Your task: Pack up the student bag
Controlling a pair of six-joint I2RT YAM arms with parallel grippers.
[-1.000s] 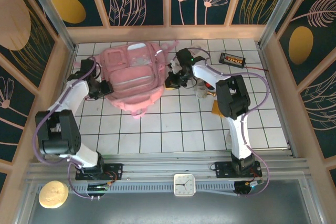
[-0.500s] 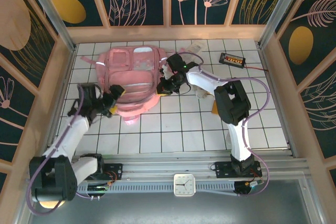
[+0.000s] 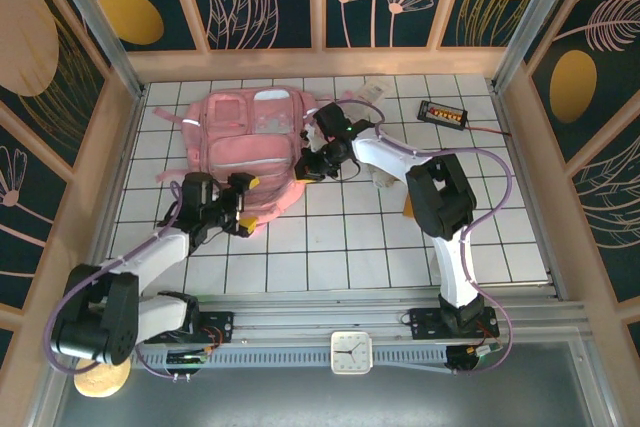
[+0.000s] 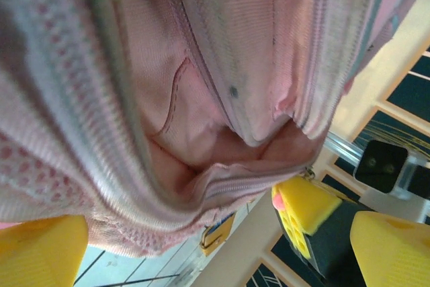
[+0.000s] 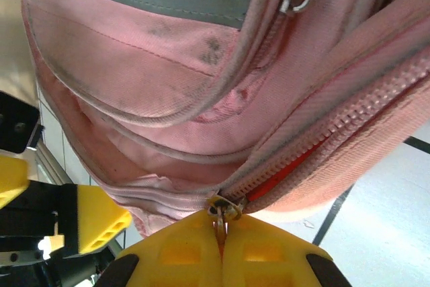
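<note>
the student bag (image 3: 240, 142) lies flat on the tiled bench (image 3: 400, 247), straight ahead of the left tool (image 3: 245, 205) and just beside the right tool (image 3: 312, 162), which comes at its side seam; the right tool is clenched, its two yellow fingers (image 5: 269, 250) pressed together on the zipper pull (image 5: 225, 210), so it is grasping the pull and nothing else; the pinch sits at the end of the zipper track (image 5: 322, 156), where a sliver of orange-red shows through the parted teeth, which suggests the hold is there to draw the zipper along and widen the mouth for packing.

the left tool is released, fingers spread wide; from its own wrist view the bag's lower corner sags into the gap between the yellow fingers (image 4: 40, 250), close to the lens; whether the fabric touches either finger i cannot tell; my guess is it waits there to take the cloth and brace the bag, since a soft bag will slide or bunch toward the right tool when the zipper is pulled.

a small black device with orange digits (image 3: 442, 113) sits well apart, beyond the right tool; packing proper looks not yet begun; the main risk is the pull slipping from the thin pinch, or the whole bag dragging instead of the zipper running.
</note>
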